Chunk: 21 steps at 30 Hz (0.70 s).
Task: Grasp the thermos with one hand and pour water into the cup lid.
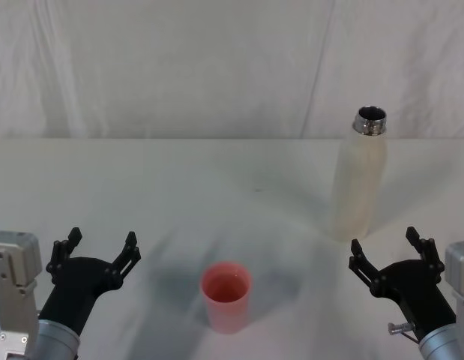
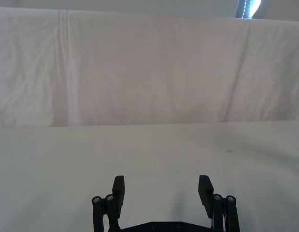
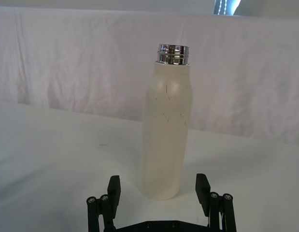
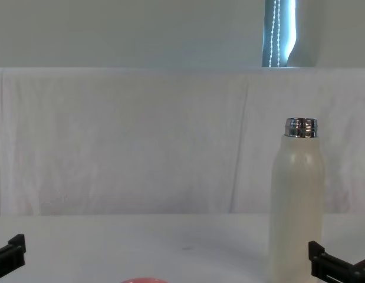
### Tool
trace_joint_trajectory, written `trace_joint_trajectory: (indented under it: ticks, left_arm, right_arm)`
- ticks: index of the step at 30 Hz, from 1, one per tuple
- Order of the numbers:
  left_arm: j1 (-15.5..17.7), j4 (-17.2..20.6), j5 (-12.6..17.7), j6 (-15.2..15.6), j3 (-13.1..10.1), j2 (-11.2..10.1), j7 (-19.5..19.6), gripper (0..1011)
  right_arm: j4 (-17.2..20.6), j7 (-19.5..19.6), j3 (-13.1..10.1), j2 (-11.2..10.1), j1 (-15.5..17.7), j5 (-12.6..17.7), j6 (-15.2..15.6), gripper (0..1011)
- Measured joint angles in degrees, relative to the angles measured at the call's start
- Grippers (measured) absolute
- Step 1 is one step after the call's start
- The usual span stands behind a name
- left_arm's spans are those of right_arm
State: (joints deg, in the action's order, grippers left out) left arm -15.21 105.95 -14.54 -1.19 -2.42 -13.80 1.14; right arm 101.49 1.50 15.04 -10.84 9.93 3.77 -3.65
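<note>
Two grippers sit low at the near edge of the table (image 1: 142,180) in the head view: the left gripper (image 1: 97,247) on the left and the right gripper (image 1: 390,251) on the right, both with fingers spread wide and holding nothing. Between them, near the front, stands the cup lid (image 1: 226,296) — pink-red, upright, mouth up. The thermos (image 1: 360,175) stands upright farther back on the right, just beyond the right gripper, its steel neck uncapped.

From the left wrist, the left gripper's fingers (image 2: 119,191) stand apart over bare white tabletop, with a white cloth backdrop (image 2: 149,72) behind.

From the right wrist, the thermos stands just ahead of the open right gripper — lined up with the gap, not touched.

At chest height, the thermos rises at the right, and the cup lid's rim peeks up at the bottom edge.
</note>
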Motion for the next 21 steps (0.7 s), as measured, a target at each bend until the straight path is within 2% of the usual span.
trace_joint_trajectory:
  ticks: [21]
  left_arm:
    - [0.0,0.0,0.0,0.0,0.0,0.0,0.0,1001]
  right_arm:
    - [0.0,0.0,0.0,0.0,0.0,0.0,0.0,1001]
